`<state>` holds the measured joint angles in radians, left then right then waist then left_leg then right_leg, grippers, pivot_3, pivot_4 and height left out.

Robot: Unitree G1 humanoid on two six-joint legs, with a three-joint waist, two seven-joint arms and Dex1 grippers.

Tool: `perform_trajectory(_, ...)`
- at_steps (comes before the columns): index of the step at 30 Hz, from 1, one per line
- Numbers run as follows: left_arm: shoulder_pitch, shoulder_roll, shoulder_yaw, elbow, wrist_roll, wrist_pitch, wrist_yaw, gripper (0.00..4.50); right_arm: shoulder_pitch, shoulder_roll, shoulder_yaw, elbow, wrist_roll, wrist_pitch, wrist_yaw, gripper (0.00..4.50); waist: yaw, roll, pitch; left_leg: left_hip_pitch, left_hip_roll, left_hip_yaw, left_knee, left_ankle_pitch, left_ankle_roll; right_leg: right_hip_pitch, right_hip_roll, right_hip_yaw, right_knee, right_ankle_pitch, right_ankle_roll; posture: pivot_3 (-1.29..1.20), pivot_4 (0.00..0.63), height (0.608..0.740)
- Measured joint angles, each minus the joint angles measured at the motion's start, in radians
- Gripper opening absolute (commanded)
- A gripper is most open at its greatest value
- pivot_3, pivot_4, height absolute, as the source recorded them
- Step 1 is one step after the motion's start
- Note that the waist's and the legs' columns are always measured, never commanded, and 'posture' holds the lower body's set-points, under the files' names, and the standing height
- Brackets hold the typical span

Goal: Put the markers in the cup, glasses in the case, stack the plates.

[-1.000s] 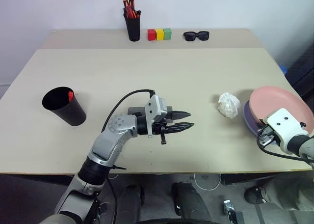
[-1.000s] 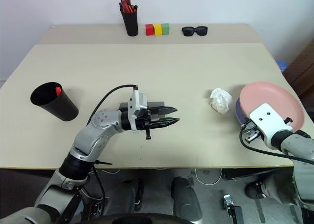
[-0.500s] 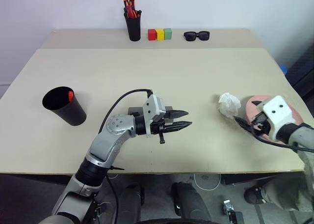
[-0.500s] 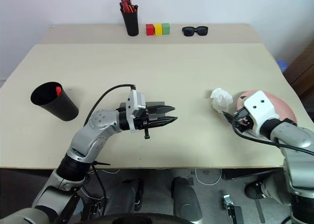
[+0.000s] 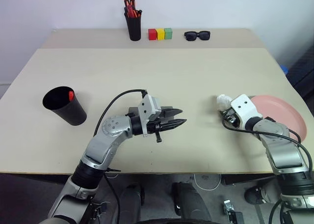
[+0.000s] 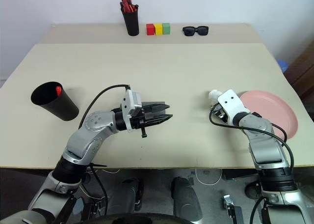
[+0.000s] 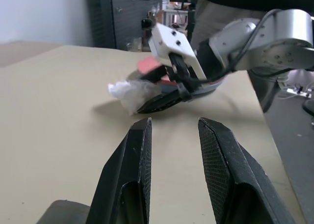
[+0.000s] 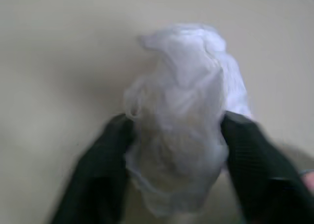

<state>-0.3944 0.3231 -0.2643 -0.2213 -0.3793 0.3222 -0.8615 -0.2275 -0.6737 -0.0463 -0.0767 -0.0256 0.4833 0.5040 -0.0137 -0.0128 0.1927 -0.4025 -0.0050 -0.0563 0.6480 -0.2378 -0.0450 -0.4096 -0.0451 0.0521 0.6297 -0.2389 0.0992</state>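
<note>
no readable text, no labels, no brands, no numbers or signs on anything

The right gripper (image 5: 224, 117) has its fingers on either side of the crumpled white wad (image 5: 223, 101), whose lower end runs off the bottom edge in the right wrist view, all of it blurred. The pink plate (image 5: 282, 117) hides nearly all of the blue plate under it. Inside the black cup (image 5: 64, 105), at the left of the frame, just a red tip (image 5: 71, 94) clears the rim
</note>
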Motion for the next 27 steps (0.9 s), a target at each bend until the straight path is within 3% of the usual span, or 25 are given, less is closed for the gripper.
perform_trajectory(2,0.001,0.0,0.002,-0.005,0.0,0.0,0.003,1.48,0.0,0.0,0.001,-0.003,-0.003,0.0,-0.003,0.08,0.0,0.0,0.0,0.0,0.0,0.0,0.0,0.0,0.0,0.0,0.0,0.0,0.0,0.0,0.0,0.0,0.15,0.74)
perform_trajectory(9,0.001,-0.006,0.002,-0.009,0.0,0.0,0.005,1.48,0.027,-0.03,-0.038,-0.119,-0.008,0.025,-0.007,0.03,0.001,0.0,0.0,0.0,0.0,0.0,0.0,0.0,0.0,0.0,0.0,0.0,0.0,0.0,0.0,0.0,0.15,0.74)
perform_trajectory(18,-0.005,-0.011,0.005,0.032,0.002,-0.011,-0.014,1.48,0.23,-0.196,-0.36,-0.249,0.041,0.155,0.073,0.03,0.003,0.0,0.0,-0.001,0.0,0.0,0.0,0.0,0.0,0.0,0.0,0.0,-0.001,0.0,0.0,0.0,0.15,0.74)
perform_trajectory(21,-0.012,-0.022,0.005,0.061,0.007,-0.027,-0.013,1.48,0.284,-0.202,-0.366,-0.235,0.049,0.167,0.099,1.26,-0.006,0.0,0.0,0.001,0.0,0.001,0.0,0.0,0.0,0.0,0.0,0.001,0.0,0.0,0.0,0.0,0.15,0.74)
perform_trajectory(27,-0.024,-0.012,0.015,0.066,0.024,-0.035,-0.003,1.48,0.275,-0.203,-0.359,-0.231,0.061,0.17,0.115,4.24,-0.002,0.0,0.0,0.0,0.0,0.001,0.0,0.0,0.0,0.0,0.0,0.001,0.0,-0.001,0.002,0.0,0.15,0.74)
